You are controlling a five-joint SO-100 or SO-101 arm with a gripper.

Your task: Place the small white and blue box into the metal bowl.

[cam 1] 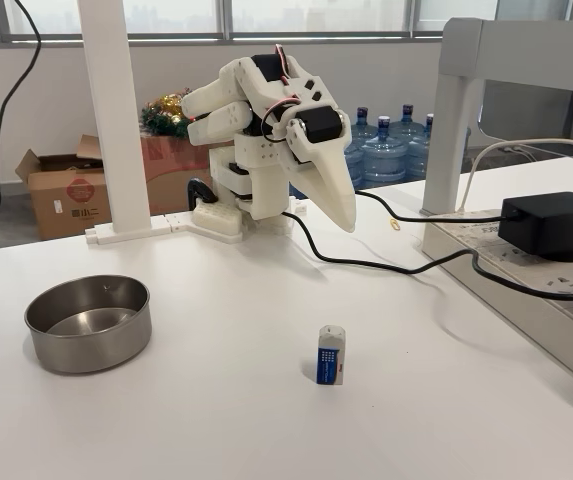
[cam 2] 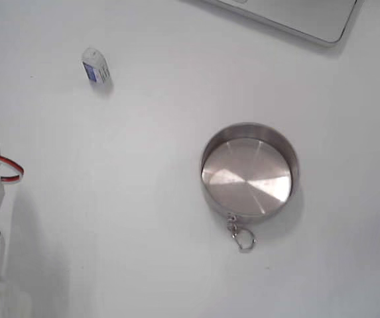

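The white two-finger gripper (cam 1: 344, 215) hangs folded above the arm's base, only a little above the white surface (cam 1: 216, 400). Its jaws point down and appear closed or nearly so, with nothing between them. The small white and blue box (cam 1: 332, 355), a tiny rectangular carton with a white top and a printed blue face, stands upright on the surface, well apart from the round, straight-sided metal bowl (cam 1: 88, 322) of dull grey steel and nearer to the arm's base than the bowl is. The bowl is empty, so no step of the task is yet done.

Risks, as a judgement: the box is narrow and stands on a small end, so a descending fingertip that meets it off-centre would likely tip it or push it across the smooth surface. The black cable (cam 1: 366, 264) runs between the arm's base and the box and could snag a low sweep. The bowl is light and could slide if its rim is struck.

Differences between views: the side-on fixed view shows the gripper, the black power adapter (cam 1: 551, 225) beyond the box and the box's upright stance. The top-down fixed view shows the bowl's shiny floor and a small ring clasp (cam 2: 241, 236) at the bowl's rim.
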